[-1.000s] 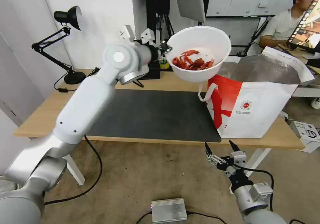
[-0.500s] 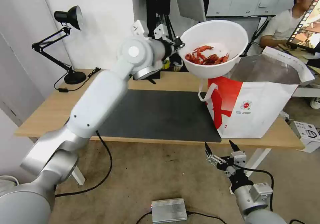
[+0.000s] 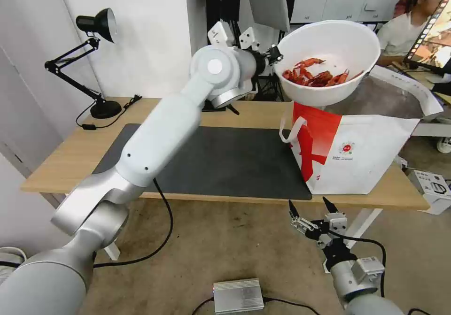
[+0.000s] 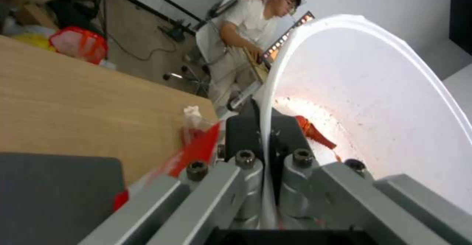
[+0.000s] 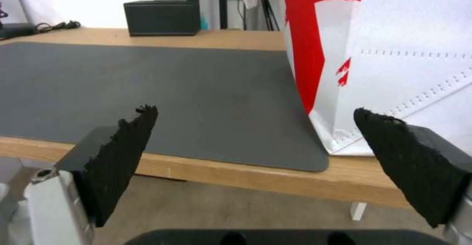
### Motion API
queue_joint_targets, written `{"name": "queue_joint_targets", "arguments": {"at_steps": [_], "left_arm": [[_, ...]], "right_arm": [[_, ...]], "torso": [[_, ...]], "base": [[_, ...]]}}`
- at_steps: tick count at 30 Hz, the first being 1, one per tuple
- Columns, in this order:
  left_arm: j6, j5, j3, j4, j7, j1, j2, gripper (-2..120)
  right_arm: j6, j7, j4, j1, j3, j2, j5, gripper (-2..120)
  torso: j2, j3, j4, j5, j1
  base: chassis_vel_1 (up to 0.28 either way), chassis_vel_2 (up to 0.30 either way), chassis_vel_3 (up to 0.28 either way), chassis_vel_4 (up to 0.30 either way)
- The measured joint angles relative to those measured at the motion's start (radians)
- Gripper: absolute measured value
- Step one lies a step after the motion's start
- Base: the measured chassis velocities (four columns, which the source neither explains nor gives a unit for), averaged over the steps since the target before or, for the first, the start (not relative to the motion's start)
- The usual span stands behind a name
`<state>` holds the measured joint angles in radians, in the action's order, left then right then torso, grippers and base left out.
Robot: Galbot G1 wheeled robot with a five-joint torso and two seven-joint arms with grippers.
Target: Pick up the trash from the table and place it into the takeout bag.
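Light-wood table (image 3: 66, 157) with a big dark grey mat (image 3: 221, 160) on it, desk lamp (image 3: 96, 24) at the far left corner and a black box (image 5: 162, 17) sitting near the back edge. So the left gripper (image 3: 274, 57) is way up in the air above the table, clamped tight on the rim of the white bowl (image 3: 329, 61); in the wrist cam its fingers (image 4: 246, 164) pinch the rim from both sides. Red crayfish shells (image 3: 317, 76) are piled in the bottom of the bowl, which hangs off the gripper's far side, right over the open foil-lined mouth of the takeout bag (image 3: 361, 150), not touching it as far as I can see. Bag stands upright on the table's right end, just beside the mat. Right gripper (image 3: 312, 209) is parked low in front of the table edge, below the bag, jaws spread wide with nothing in them.
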<state>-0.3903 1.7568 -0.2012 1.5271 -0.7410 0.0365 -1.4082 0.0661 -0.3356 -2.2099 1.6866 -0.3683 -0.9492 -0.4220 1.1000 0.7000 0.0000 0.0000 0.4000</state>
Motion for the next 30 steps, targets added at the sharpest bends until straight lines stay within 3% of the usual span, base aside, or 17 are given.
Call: {"name": "queue_joint_targets", "arguments": {"at_steps": [13, 30], "left_arm": [[-0.001, -0.067, -0.027, -0.109, 0.034, 0.006, -0.121, 0], [0.010, -0.120, -0.054, -0.211, 0.067, 0.001, -0.173, 0]], "right_arm": [[0.000, 0.000, 0.000, 0.000, 0.000, 0.000, 0.000, 100], [0.000, 0.000, 0.000, 0.000, 0.000, 0.000, 0.000, 100]], "torso": [[0.000, 0.000, 0.0000, 0.0001, 0.000], [0.000, 0.000, 0.0000, 0.0000, 0.000]], "base": [[0.000, 0.000, 0.000, 0.000], [0.000, 0.000, 0.000, 0.000]]}}
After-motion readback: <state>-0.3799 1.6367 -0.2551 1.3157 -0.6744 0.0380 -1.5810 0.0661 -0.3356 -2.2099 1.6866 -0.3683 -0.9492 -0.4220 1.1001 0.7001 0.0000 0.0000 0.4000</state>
